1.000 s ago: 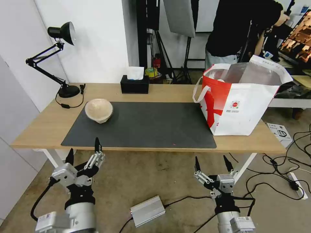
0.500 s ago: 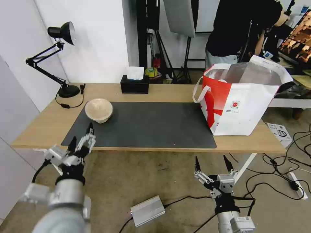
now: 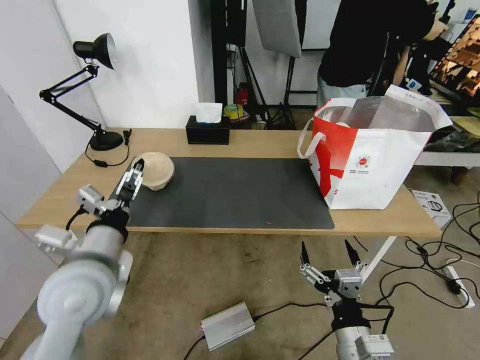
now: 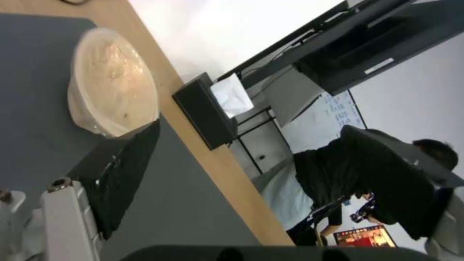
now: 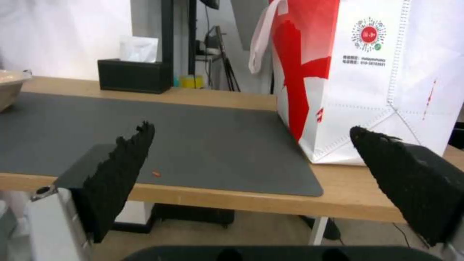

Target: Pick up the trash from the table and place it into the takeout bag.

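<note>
Desk [image 3: 260,145]: light wood, dark grey mat [image 3: 235,192] across its middle. Takeout bag [image 3: 370,160] stands upright at the desk's right end, on the mat's right edge, mouth open with foil lining showing in the head view. Our right wrist view adds the round logo and red panel up close, plus a small red speck on the mat near the front edge.

Beige lidded bowl [image 3: 153,170] sits at the mat's back-left corner. Tissue box [image 3: 208,130] is at the back edge, desk lamp [image 3: 92,75] at the back-left corner.

Left gripper [image 3: 131,181] is over the mat's left edge, just beside the bowl. We see one black finger [image 4: 123,170] in the left wrist view, its tip close under the bowl's rim [image 4: 114,79]; touching or not, we can't tell. Released or clenched: released.

Right gripper [image 3: 327,257] is in front of the desk's front edge, fingers spread wide, holding nothing.
</note>
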Motion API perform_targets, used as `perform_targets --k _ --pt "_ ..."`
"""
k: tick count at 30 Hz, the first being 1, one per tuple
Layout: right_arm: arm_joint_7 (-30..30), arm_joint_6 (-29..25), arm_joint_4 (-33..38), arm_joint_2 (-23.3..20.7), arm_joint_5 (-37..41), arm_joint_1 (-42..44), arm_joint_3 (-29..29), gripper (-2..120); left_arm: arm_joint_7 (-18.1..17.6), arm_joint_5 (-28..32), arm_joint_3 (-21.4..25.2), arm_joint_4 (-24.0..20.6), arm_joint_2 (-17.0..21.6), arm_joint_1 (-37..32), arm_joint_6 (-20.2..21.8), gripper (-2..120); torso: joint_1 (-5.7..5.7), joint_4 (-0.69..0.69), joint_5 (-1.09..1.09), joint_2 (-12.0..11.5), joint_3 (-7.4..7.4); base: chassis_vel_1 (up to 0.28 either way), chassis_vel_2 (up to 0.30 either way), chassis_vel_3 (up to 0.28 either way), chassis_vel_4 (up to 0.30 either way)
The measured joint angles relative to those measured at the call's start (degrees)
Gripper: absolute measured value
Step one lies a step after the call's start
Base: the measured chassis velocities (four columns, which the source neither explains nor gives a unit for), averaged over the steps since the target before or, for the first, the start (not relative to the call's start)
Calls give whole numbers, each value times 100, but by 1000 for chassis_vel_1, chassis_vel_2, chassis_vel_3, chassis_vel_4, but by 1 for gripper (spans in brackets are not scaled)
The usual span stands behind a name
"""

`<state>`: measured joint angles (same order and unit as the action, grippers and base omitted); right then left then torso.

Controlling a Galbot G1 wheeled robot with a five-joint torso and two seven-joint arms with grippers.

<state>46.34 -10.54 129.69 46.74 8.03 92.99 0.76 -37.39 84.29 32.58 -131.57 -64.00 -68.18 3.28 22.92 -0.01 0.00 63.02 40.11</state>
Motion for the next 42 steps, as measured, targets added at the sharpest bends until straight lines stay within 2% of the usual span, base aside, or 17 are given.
perform_targets --k 4,10,13,16,29,34,42 --pt "1 -1 0 0 0 0 0 100 -183 341 -160 524 164 538 0 100 0 0 0 0 0 0 0 0 0" --pt "0 -1 0 0 0 0 0 100 -286 393 -385 1046 279 939 29 100 0 1 0 0 0 0 0 0 0" --pt "0 -1 0 0 0 0 0 100 -300 394 -424 1130 291 994 38 100 0 0 0 0 0 0 0 0 0" --pt "0 -1 0 0 0 0 0 100 -417 406 -593 1537 312 1235 61 100 0 0 0 0 0 0 0 0 0" --pt "0 -1 0 0 0 0 0 100 -786 292 -714 2054 282 1442 145 100 0 1 0 0 0 0 0 0 0" --pt "0 -1 0 0 0 0 0 100 -790 234 -730 2166 278 1483 155 100 0 1 0 0 0 0 0 0 0" --pt "0 0 0 0 0 0 0 100 -775 147 -960 2728 47 1878 286 100 0 0 0 0 -1 0 0 0 0"
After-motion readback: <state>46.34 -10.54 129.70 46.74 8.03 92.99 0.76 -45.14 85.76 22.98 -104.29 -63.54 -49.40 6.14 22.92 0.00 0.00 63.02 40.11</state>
